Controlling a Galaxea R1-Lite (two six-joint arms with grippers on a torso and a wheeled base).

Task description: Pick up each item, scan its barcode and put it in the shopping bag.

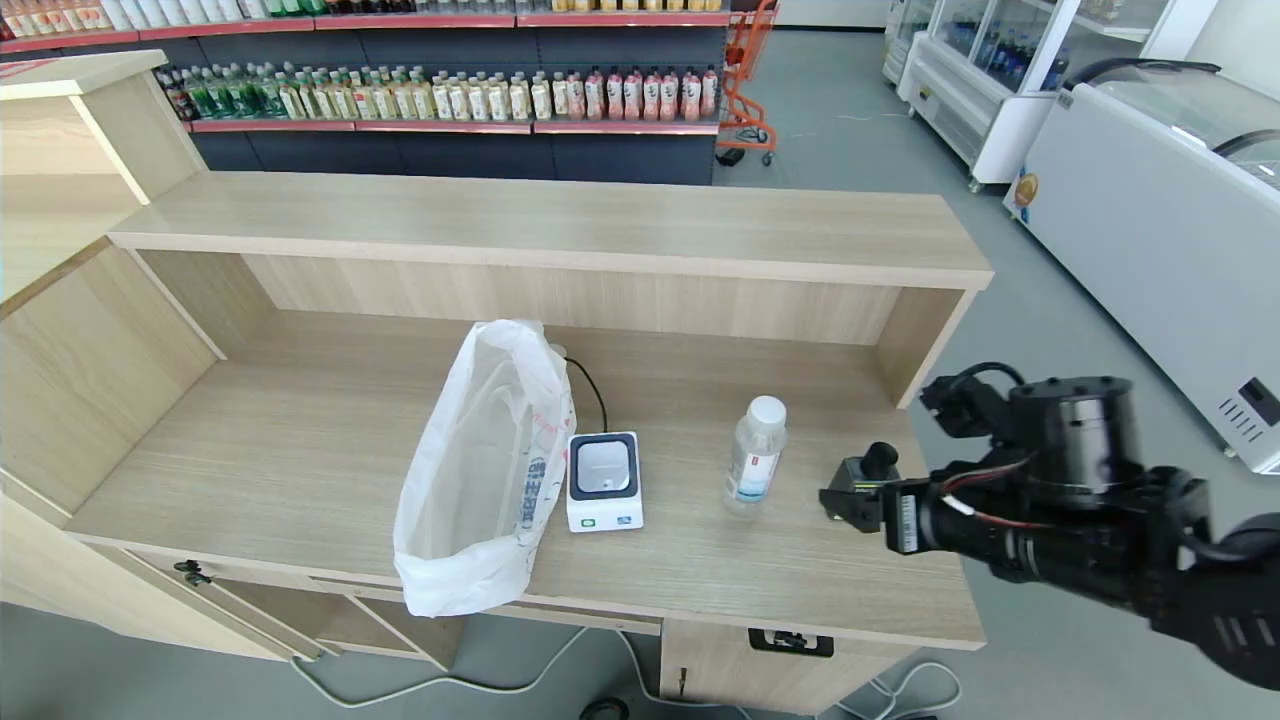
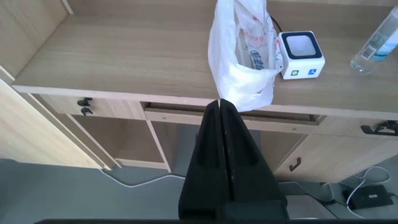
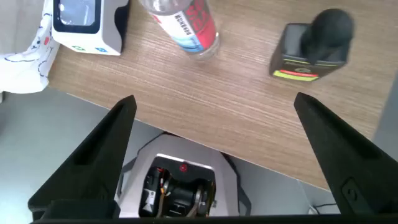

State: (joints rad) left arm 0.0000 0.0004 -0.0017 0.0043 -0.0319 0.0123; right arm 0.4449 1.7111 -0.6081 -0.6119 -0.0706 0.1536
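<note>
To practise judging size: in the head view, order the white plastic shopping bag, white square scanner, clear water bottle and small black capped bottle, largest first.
1. White plastic shopping bag
2. Clear water bottle and white square scanner: alike, unranked
3. Small black capped bottle

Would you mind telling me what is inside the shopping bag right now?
The shopping bag stands open and looks empty through its thin plastic; the crumpled bottom folds could hide something small.
</note>
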